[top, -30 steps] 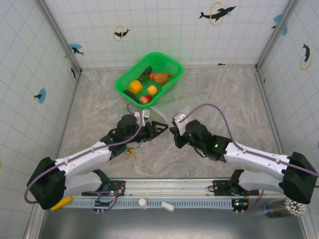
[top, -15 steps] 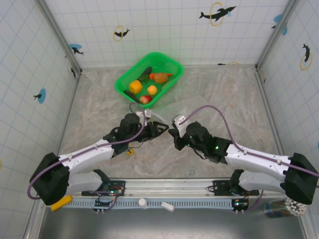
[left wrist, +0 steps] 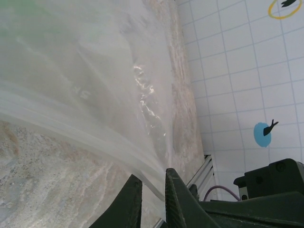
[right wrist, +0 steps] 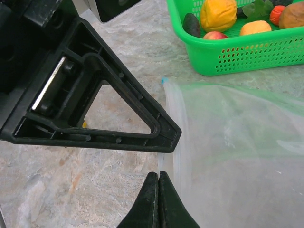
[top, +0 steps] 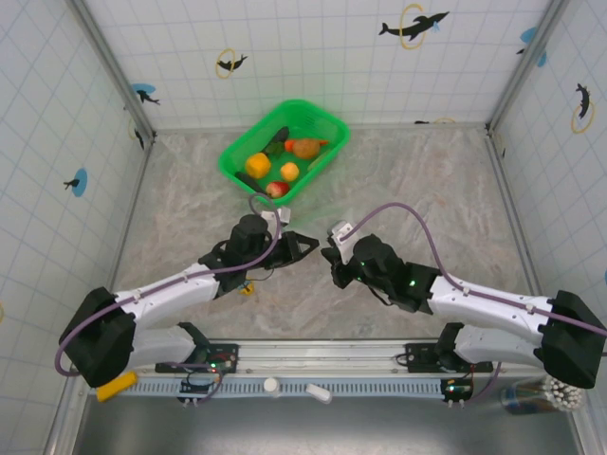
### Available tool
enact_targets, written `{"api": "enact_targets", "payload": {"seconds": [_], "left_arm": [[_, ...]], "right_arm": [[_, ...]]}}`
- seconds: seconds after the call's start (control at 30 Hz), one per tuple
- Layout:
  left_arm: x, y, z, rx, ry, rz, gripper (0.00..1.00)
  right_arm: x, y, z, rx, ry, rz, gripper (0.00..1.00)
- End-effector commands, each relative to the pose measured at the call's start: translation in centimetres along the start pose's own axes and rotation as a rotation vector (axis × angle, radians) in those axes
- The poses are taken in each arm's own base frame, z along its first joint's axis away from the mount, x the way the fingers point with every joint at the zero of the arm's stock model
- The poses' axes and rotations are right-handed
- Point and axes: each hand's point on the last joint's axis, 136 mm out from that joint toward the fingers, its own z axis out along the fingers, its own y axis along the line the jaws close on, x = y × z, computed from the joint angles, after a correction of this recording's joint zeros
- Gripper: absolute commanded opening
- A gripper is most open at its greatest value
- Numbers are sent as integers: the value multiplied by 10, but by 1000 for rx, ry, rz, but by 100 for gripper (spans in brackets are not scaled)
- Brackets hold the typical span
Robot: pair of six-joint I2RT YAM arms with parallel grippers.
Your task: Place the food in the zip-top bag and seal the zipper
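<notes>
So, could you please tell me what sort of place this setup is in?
Probably a lab-style robot test cell rather than a home: white grid-panel walls with dolphin stickers box in a marble-pattern table, and a left arm and right arm are bolted to a metal rail at its near edge.

basket [right wrist: 237, 57] bright green | toy food [right wrist: 218, 14] orange, yellow, red, dark green | zip-top bag [right wrist: 228, 142] clear, tab [right wrist: 164, 80] light blue | desk [top: 427, 190] beige marbled | walls [top: 313, 47] white-tiled

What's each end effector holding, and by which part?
Left end effector is still closing on the zip-top bag's zipper. Right end effector is shut on that same mouth edge, apparently pinching it, though the contact is partly hidden.
</notes>
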Motion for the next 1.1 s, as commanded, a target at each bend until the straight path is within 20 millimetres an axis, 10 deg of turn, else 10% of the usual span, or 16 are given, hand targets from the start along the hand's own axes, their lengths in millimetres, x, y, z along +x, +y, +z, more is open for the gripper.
{"api": "enact_targets", "payload": {"seconds": [0.0,0.3,0.47,0.63,1.07], "left_arm": [[-1,0,4,-9,5,11,13],[-3,-5,4,10,1,25,0],[0,6,5,-29,5,45,0],[3,20,7,-78,11,75,0],[4,24,3,-103,15,143,0]], "right_arm": [[-12,-5,-5,33,-59,7,1],[-11,-8,-4,60,-57,11,3],[-18,-18,-6,122,-38,4,34],[-37,-16,-11,89,-22,-9,44],[-4,-23,7,103,260,-51,48]]}}
